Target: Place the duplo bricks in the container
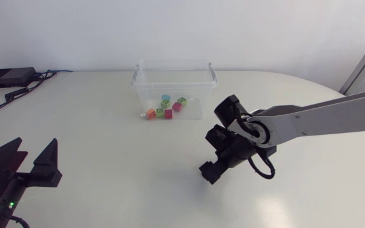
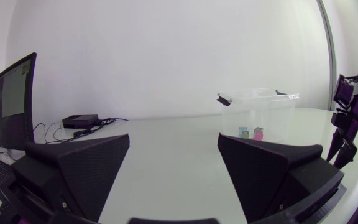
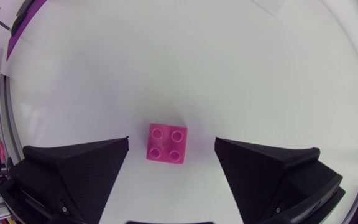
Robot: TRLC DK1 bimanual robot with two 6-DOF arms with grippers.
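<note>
Right wrist view showed the right hand (image 3: 171, 139) open over the brick (image 3: 167, 143); closing off-centre could have flicked it away.

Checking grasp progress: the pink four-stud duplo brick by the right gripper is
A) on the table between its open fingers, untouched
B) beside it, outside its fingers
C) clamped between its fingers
A: the pink four-stud duplo brick lies on the white table between the right gripper's open fingers, touching neither.

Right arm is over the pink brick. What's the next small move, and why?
Probably close the right gripper's fingers on the pink brick. They stand open, and the brick lies roughly centred between them on the table, touched by neither.
</note>
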